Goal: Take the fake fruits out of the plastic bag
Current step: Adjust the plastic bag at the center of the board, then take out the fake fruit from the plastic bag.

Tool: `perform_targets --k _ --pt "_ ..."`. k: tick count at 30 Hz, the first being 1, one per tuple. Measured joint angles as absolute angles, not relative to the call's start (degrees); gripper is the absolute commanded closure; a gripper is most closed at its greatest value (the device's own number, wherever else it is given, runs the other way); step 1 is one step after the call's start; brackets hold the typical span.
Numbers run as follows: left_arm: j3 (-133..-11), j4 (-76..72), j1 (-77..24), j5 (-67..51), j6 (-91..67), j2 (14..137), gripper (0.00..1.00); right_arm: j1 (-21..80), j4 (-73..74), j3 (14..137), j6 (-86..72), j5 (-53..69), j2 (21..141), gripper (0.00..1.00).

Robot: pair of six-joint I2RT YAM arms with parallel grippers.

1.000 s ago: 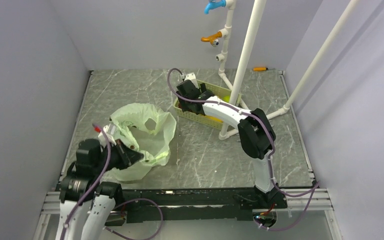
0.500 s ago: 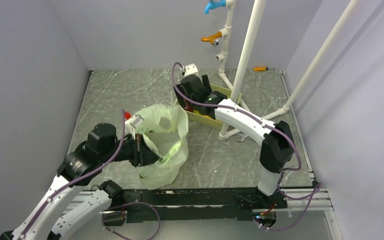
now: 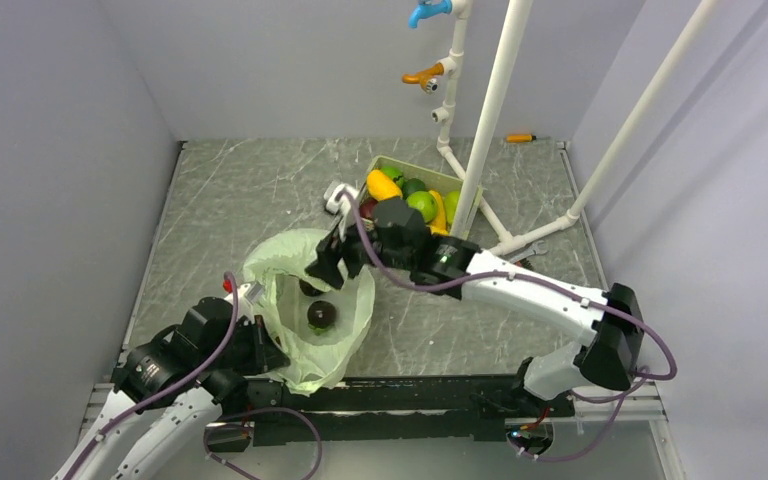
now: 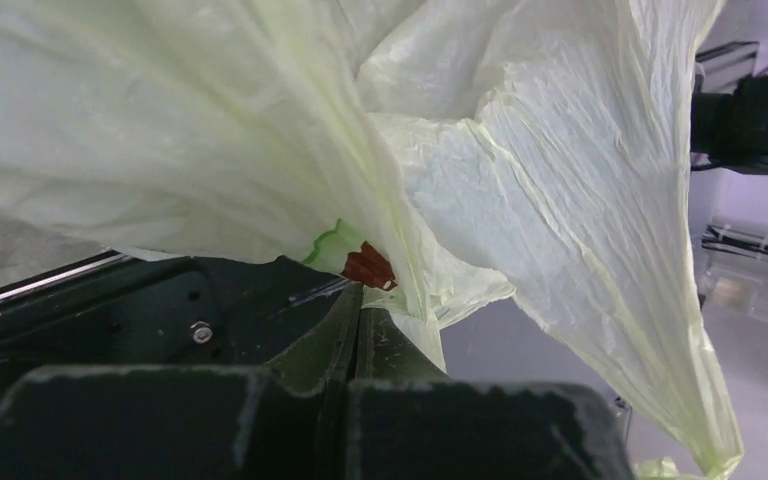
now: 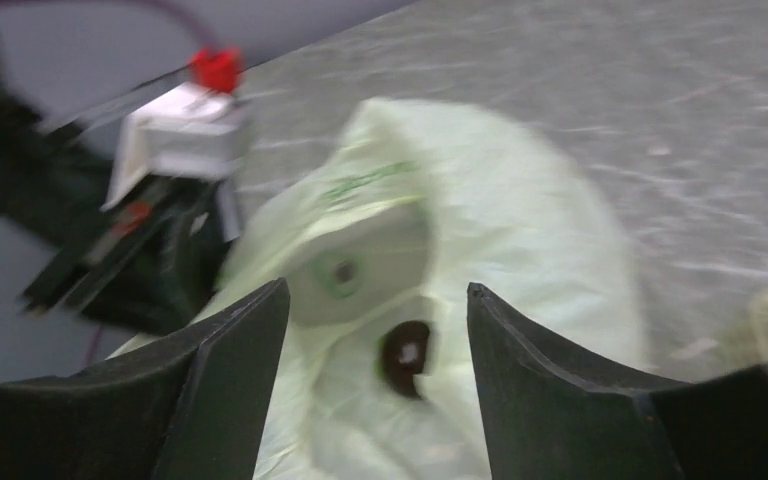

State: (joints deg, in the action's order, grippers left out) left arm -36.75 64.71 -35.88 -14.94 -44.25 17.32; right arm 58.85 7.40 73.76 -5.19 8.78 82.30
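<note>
The pale-green plastic bag point(image 3: 345, 300) stands near the table's front left with its mouth facing up. A dark purple fake fruit point(image 3: 321, 315) lies inside it, and a second dark shape behind that one is partly hidden. My left gripper point(image 3: 268, 352) is shut on the bag's near edge; in the left wrist view its closed fingers point(image 4: 390, 340) pinch the film of the bag point(image 4: 520, 180). My right gripper point(image 3: 320, 268) hovers open over the mouth. In the right wrist view the dark fruit point(image 5: 405, 355) shows between its spread fingertips point(image 5: 260, 320), untouched.
A beige slotted tray point(image 3: 378, 163) at the back centre holds several fruits, among them a yellow one point(image 3: 382, 184) and a bright green one point(image 3: 421, 205). White pipes point(image 3: 488, 110) rise just right of the tray. An orange marker point(image 3: 520, 138) lies by the back wall.
My right arm swung from the tray to above the bag's mouth. My left arm pulled the bag's edge toward the near side, and the mouth now gapes with a dark fruit showing.
</note>
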Motion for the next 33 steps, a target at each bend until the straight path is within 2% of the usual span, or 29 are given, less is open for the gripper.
perform_targets --k 5,12,16,20,33 --pt "-36.75 68.47 -35.88 -12.36 -44.23 17.17 1.0 63.88 1.5 69.23 -7.35 17.87 85.93 0.42" --pt "-35.88 69.65 -35.88 -12.82 -43.09 19.03 1.0 68.27 -0.08 68.18 -5.19 17.69 95.74 0.42" --pt "-35.14 70.15 -35.88 -13.19 -41.87 21.06 1.0 69.32 -0.08 68.45 -3.6 12.27 101.62 0.39" --pt "-35.11 70.26 -35.88 -13.19 -40.93 23.4 1.0 69.32 -1.63 68.4 -1.45 5.5 105.89 0.22" --pt "-34.74 68.14 -35.88 -13.26 -39.29 26.09 1.0 69.58 -4.99 68.93 1.98 -9.67 112.95 0.21"
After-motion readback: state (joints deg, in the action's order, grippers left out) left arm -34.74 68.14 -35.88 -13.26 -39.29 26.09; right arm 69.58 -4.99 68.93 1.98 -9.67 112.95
